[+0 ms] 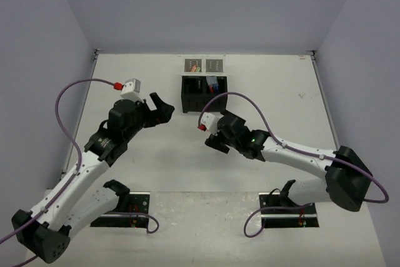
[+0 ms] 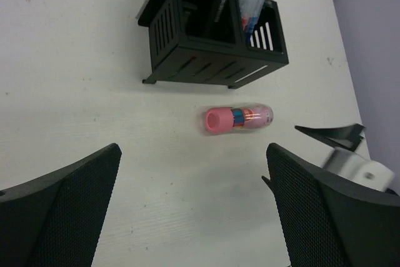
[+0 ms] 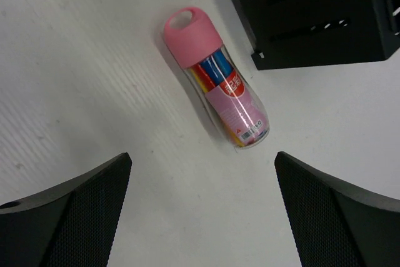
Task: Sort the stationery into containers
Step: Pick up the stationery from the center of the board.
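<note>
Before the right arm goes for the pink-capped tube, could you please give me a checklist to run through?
1. Right gripper open: ok.
2. Left gripper open, clear of the tube: ok.
3. Pink-capped tube lying free on the table, apart from the black box: ok.
4. Tube squared between the right fingers: not ok, it lies diagonally, ahead of them.
5. Room left inside the box: cannot tell.

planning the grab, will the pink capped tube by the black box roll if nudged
Probably rolls: the pink-capped tube is round and lies on its side on the flat table. Its glossy clear wall may slip when gripped. It looks rigid, so it likely keeps its shape.
</note>
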Available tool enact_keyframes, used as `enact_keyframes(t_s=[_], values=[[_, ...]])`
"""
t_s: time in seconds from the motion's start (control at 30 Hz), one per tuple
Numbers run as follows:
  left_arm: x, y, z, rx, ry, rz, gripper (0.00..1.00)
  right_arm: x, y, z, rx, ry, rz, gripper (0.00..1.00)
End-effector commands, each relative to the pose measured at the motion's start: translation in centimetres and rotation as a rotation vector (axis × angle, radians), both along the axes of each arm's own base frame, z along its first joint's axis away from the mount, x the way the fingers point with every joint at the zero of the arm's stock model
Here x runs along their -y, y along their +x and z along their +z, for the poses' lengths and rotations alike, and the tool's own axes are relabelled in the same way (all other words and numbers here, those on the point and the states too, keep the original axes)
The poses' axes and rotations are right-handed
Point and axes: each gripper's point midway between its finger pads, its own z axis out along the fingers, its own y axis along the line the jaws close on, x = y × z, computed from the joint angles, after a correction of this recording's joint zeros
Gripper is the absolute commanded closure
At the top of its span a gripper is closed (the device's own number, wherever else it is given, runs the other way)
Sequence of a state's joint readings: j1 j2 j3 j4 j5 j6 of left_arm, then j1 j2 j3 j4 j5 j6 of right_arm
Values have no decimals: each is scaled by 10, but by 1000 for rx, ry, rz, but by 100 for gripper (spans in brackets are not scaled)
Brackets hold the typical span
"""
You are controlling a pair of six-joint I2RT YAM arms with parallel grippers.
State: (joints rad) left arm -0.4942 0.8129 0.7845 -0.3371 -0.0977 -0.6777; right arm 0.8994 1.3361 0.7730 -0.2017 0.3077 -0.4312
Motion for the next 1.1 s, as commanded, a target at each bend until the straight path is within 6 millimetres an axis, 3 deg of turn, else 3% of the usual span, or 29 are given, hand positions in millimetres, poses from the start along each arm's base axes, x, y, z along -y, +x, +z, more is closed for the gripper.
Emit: enact_keyframes(t_s=[0.0,0.37,0.63,0.97,1.07], values=[[-8,-20,12,57,66,-65,0,-10,29,15,75,-94,149,1],[-15,-38,1,71,99,-103,0,-8,53,-38,-35,-221,220,4],[-14,-44,1,79,88,-121,0,0,61,-57,-126,-244,223,8],[-15,-46,3,93,84,-126,0,-2,27,-78,-399,-202,255,20],[-16,-48,6,101,82,-124,0,-4,19,-81,-431,-193,260,28]])
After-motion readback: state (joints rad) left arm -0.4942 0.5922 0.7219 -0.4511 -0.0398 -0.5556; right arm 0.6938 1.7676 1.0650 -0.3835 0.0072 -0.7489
